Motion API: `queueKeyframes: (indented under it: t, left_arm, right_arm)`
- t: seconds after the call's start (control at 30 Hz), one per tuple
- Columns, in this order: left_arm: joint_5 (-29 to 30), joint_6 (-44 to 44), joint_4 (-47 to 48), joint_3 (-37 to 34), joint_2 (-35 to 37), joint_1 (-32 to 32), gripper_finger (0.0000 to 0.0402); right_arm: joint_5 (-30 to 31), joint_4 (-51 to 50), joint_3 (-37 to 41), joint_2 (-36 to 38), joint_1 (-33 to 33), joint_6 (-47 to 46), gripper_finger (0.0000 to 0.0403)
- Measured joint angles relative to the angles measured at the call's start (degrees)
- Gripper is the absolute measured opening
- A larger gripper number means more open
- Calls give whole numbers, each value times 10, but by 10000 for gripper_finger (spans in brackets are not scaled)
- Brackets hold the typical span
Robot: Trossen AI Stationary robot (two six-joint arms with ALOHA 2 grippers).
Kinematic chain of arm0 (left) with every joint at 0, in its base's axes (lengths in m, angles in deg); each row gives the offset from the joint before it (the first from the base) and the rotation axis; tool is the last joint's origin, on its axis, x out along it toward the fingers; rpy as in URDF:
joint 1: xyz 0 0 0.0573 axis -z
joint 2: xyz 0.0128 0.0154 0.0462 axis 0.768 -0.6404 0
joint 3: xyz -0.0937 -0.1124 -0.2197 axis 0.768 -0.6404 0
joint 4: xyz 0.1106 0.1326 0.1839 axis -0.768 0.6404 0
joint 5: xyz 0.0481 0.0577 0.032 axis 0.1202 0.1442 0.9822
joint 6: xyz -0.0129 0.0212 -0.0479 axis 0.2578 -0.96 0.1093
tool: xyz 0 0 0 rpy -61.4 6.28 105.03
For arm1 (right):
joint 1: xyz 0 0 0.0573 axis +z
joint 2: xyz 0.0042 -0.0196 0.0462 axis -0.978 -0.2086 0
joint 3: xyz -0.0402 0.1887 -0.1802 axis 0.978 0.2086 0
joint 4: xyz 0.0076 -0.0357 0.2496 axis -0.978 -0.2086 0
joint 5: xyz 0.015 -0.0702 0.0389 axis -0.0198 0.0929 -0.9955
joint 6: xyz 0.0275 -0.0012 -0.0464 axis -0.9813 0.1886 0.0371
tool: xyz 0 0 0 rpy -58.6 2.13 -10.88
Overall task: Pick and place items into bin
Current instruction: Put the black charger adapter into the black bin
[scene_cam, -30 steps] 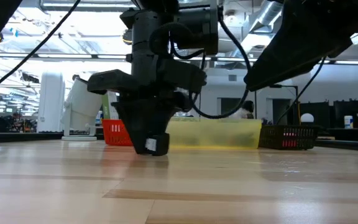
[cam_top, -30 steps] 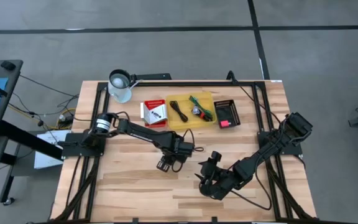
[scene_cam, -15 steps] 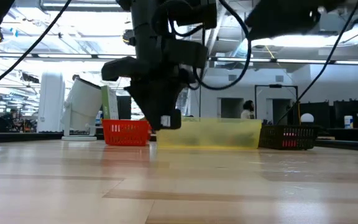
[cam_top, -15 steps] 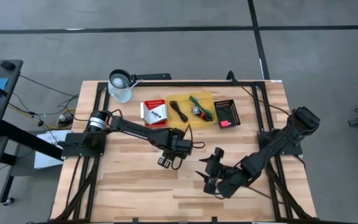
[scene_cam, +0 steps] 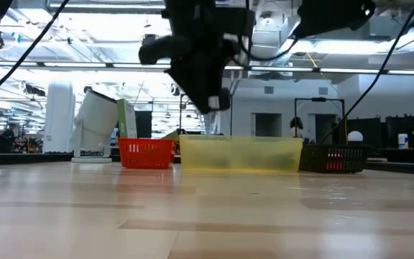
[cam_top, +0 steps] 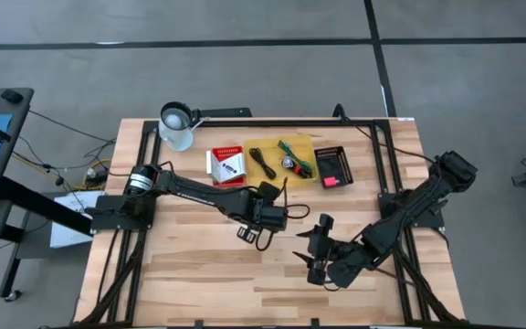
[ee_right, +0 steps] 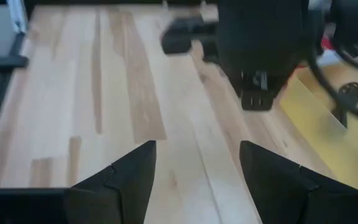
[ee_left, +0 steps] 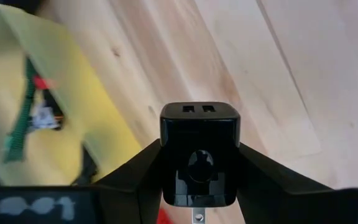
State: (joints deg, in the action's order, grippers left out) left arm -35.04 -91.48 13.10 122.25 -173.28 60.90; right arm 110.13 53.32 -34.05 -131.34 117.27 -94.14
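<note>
My left gripper (cam_top: pixel 252 231) hangs over the table's middle, shut on a small black charger block (ee_left: pixel 197 155) with two slots on its end. In the low view the block (scene_cam: pixel 216 101) is well above the wood. The yellow bin (cam_top: pixel 263 183) at the far side holds thin black cords (cam_top: pixel 261 163), a green stick (cam_top: pixel 292 153) and a silvery piece (cam_top: pixel 289 164). A white packet lies in the red basket (cam_top: pixel 226 166). A red-pink piece (cam_top: pixel 331 181) lies in the black basket. My right gripper (cam_top: pixel 316 256) waits open, right of and nearer than the left one. My left gripper pinches the charger block between its two fingers (ee_left: pixel 135 180), one on each long side (ee_left: pixel 166 162). The fingers point down from above. The block is lifted clear of the table, its slotted end (ee_left: pixel 197 111) facing toward the wrist camera.
A white cup (cam_top: pixel 176 126) stands at the far left corner. The red basket (scene_cam: pixel 146 153), yellow bin (scene_cam: pixel 239 155) and black basket (scene_cam: pixel 333 158) stand in a row along the far side. Bare wood (cam_top: pixel 190 274) stretches across the near half. Black frame rails run along both sides.
My left gripper has risen from just above the table to well above it, carrying the block, and has drifted toward the far edge and the yellow bin. My right gripper has shifted a little toward the table's right edge.
</note>
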Motion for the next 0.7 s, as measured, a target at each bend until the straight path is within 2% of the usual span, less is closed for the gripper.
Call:
queueKeyframes:
  t: [0.1, 0.23, 0.53, 0.7]
  left_arm:
    - [22, -2, 19, 26, 0, 7, 153]
    - [38, -3, 37, 54, 0, 16, 150]
    - [71, -17, 55, 82, 1, 33, 152]
    - [85, -18, 69, 82, 1, 41, 152]
  right_arm:
    - [10, -8, 0, 0, -1, -3, 228]
    - [53, -3, 1, -9, 1, -3, 228]
    - [242, 26, 2, -100, 24, 6, 228]
    - [292, 54, 2, -141, 30, 6, 229]
